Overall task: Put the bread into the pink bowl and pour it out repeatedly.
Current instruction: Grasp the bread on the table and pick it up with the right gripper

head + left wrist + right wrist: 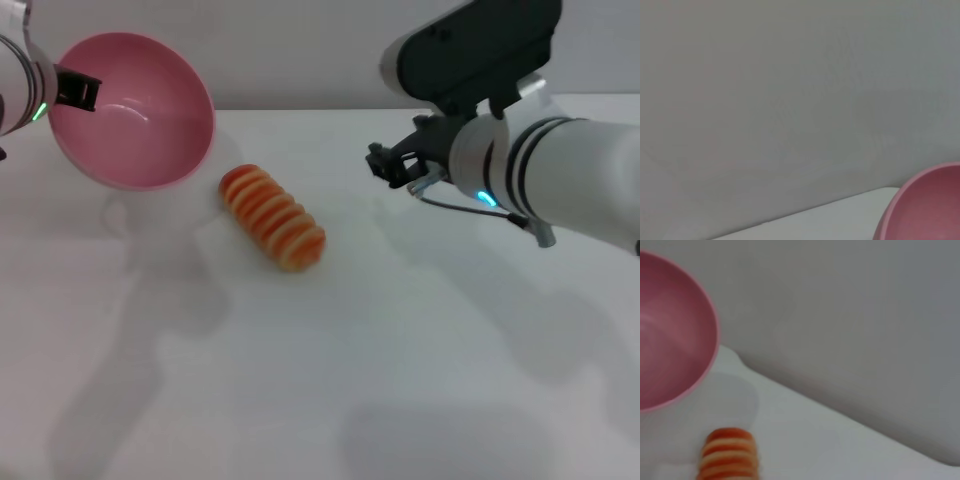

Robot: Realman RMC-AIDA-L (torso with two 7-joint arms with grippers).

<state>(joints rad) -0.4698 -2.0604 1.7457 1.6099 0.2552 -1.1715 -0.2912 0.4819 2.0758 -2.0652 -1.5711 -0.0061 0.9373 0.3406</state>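
Observation:
The pink bowl (pixel 135 110) hangs tilted above the table's far left, its empty mouth facing the bread. My left gripper (pixel 76 90) is shut on the bowl's rim. The bread (pixel 273 216), striped orange and cream, lies on the table just below and to the right of the bowl. My right gripper (pixel 386 167) hovers above the table to the right of the bread, apart from it, open with nothing in it. The right wrist view shows the bowl (pixel 670 340) and one end of the bread (pixel 730 452). An edge of the bowl (pixel 925 210) shows in the left wrist view.
A white table (pixel 320 380) spreads across the view, with a pale wall (pixel 300 50) behind its far edge. Nothing else stands on it.

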